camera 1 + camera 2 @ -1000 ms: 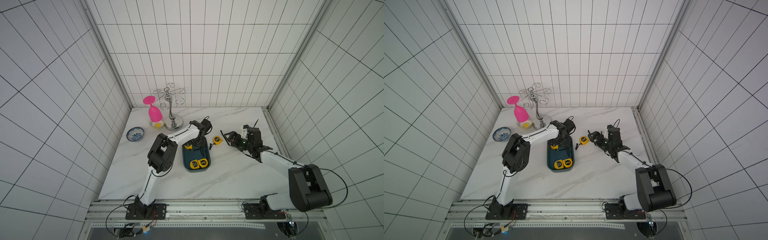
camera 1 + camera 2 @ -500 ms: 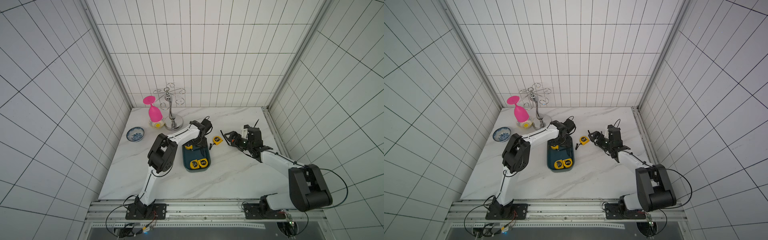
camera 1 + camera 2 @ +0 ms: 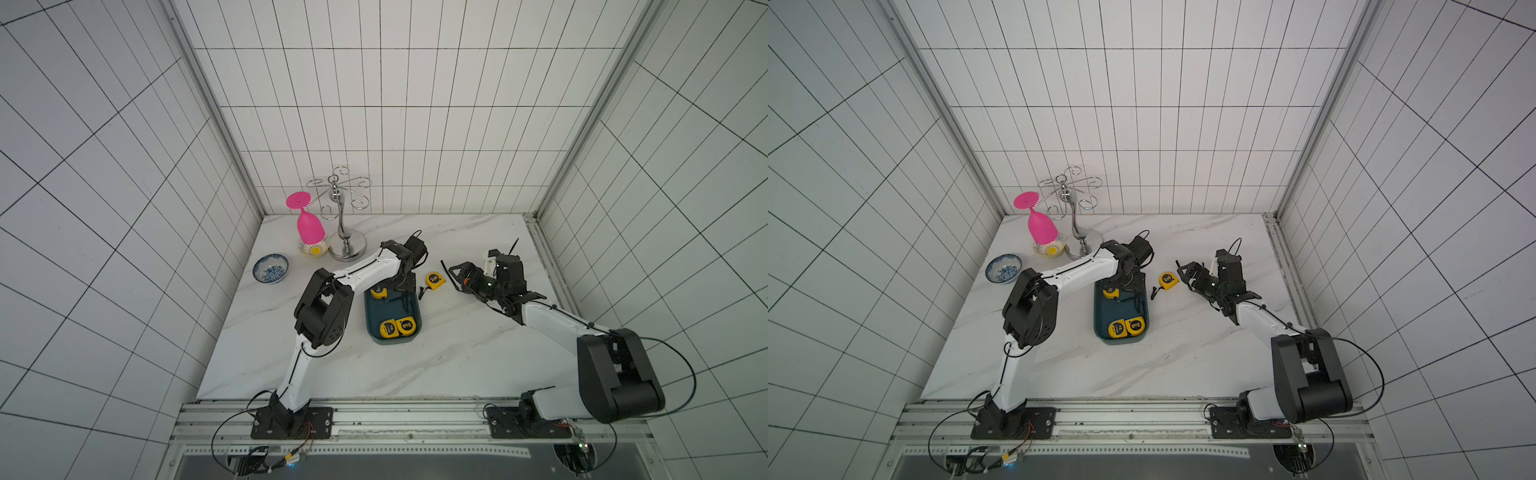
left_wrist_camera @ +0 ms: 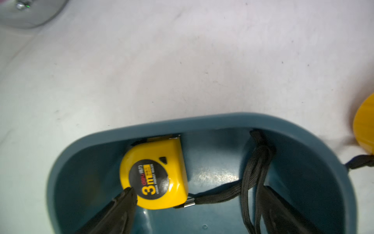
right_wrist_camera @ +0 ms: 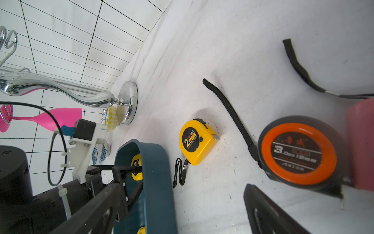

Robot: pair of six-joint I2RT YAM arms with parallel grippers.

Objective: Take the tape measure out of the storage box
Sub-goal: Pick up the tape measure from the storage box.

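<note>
Two yellow plastic tape measures [image 3: 390, 328] are lying at the near end of the shallow dark teal plastic storage box [image 3: 395, 311] on the marbled table [image 3: 415, 365]. At its far end the left claw [image 4: 197, 190] is hanging wide open astride a third yellow tape measure [image 4: 154, 178], evidently lining up a grasp. Beyond the rim a fourth yellow tape measure [image 3: 434, 281] is resting on the table, and the right claw [image 3: 454, 277] is standing open beside an orange-and-black round tape measure [image 5: 299, 154].

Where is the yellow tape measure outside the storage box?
In both top views the tape measure lies on the table between the storage box's far end and the right tool.
</note>
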